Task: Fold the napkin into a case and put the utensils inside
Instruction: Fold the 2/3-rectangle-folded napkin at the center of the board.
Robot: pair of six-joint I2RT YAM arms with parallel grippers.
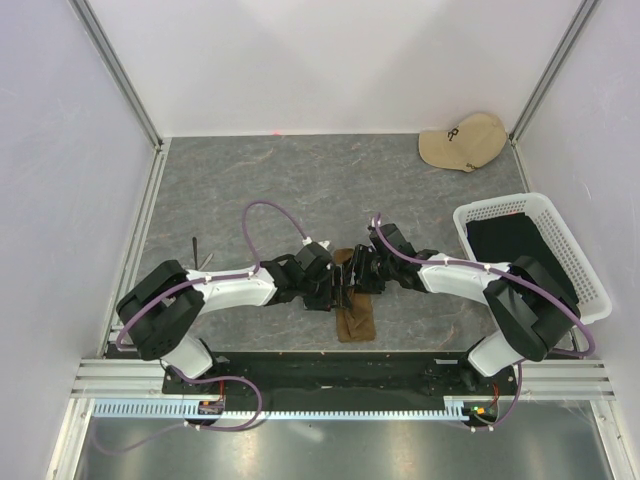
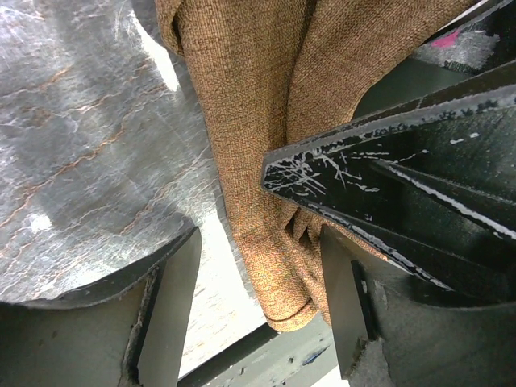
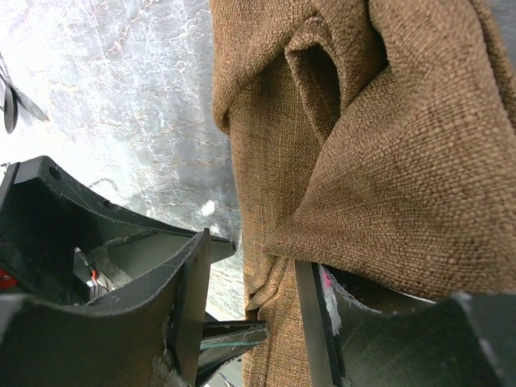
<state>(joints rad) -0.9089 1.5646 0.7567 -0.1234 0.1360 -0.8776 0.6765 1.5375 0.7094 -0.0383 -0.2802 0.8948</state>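
The olive-brown napkin (image 1: 355, 312) lies as a narrow folded strip on the grey table between both arms. In the left wrist view, the napkin (image 2: 242, 121) runs between the fingers of my left gripper (image 2: 258, 242), which stands open; the cloth's rounded end rests against the right finger (image 2: 343, 298). In the right wrist view, my right gripper (image 3: 251, 254) is open around the napkin (image 3: 387, 161), and a fold drapes over its right finger (image 3: 310, 322). From above, the left gripper (image 1: 335, 290) and right gripper (image 1: 358, 275) meet over the strip. Slim utensils (image 1: 195, 247) lie far left on the table.
A white mesh basket (image 1: 590, 290) holding black fabric (image 1: 510, 240) stands at the right. A beige cap (image 1: 462, 140) lies at the back right corner. The right gripper's scratched black finger (image 2: 363, 177) crosses close in the left wrist view. Grey walls enclose the table.
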